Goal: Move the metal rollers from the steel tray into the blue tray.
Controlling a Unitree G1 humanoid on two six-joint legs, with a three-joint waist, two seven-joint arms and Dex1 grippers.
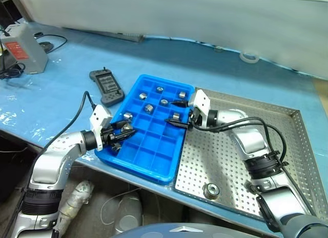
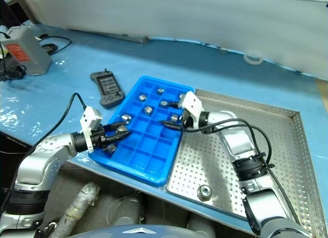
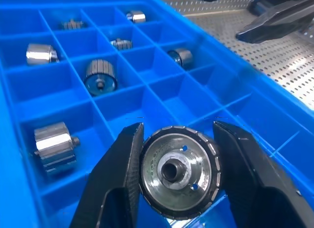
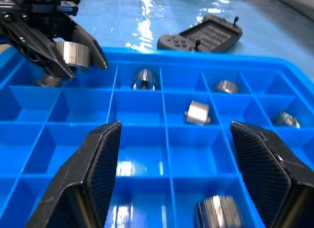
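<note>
While the left gripper clamps one metal roller between its two black fingers, that roller's bored end faces straight back along the fingers, so its short axis runs in line with them and its ribbed rim presses against both pads. It hangs over the near left edge of the blue tray, just above a compartment. The left forearm comes in low from the tray's outer side, nearly level, tipped slightly down and angled toward the other arm.

Opposite it, the right gripper reaches in from the steel tray side, also near level and pointing toward the left one, its fingers spread wide with nothing between them. Below its gap, close to the right finger, one roller sits in a compartment; beyond its fingertips several more lie in separate cells, some on their sides with axes level, some with an end turned up.

Counting from the head views, about seven rollers rest in the blue tray, one per compartment. One further roller stands on end on the steel tray's perforated floor near its front rim, its hole facing up, well apart from both grippers.
</note>
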